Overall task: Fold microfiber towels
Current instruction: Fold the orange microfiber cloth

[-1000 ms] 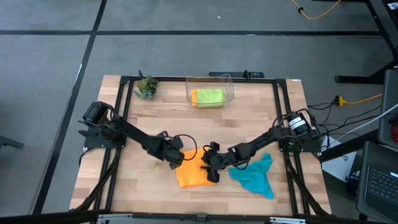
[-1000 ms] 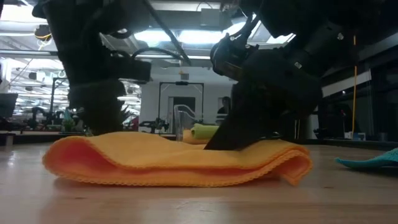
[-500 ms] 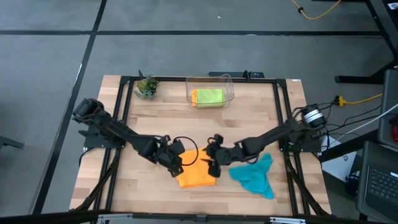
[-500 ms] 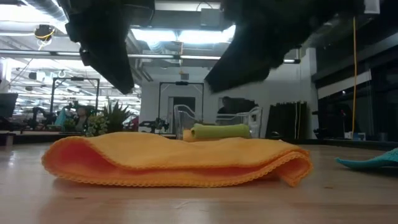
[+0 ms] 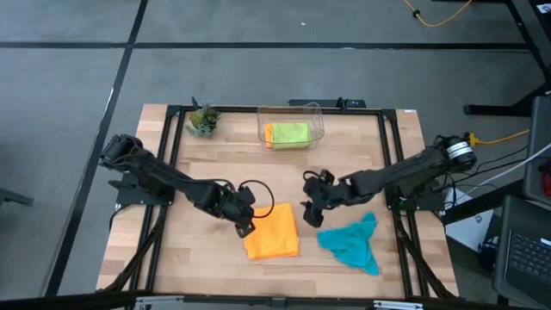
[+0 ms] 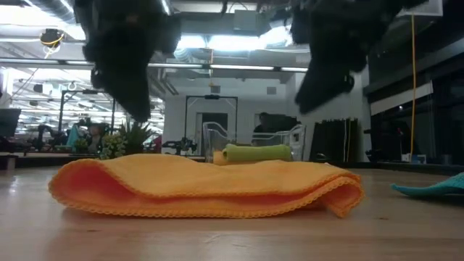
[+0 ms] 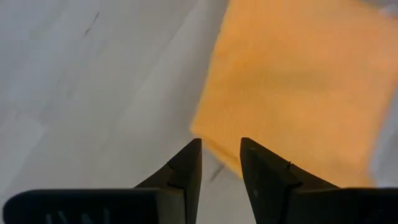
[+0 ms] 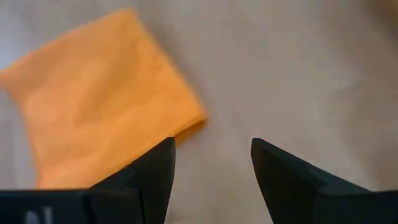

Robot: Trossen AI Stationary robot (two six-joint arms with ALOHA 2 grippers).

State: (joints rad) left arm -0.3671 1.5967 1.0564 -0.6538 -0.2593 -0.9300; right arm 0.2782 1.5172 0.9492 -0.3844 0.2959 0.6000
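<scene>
No readable writing. Left gripper (image 5: 245,226) and right gripper (image 5: 312,209) apart, empty, flanking folded orange towel (image 5: 272,234).

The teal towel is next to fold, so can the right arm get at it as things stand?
Probably yes. The right gripper hangs open and empty above the table, just beside the crumpled teal towel. Nothing lies between them; the folded orange towel and the left gripper sit on the other side.
</scene>
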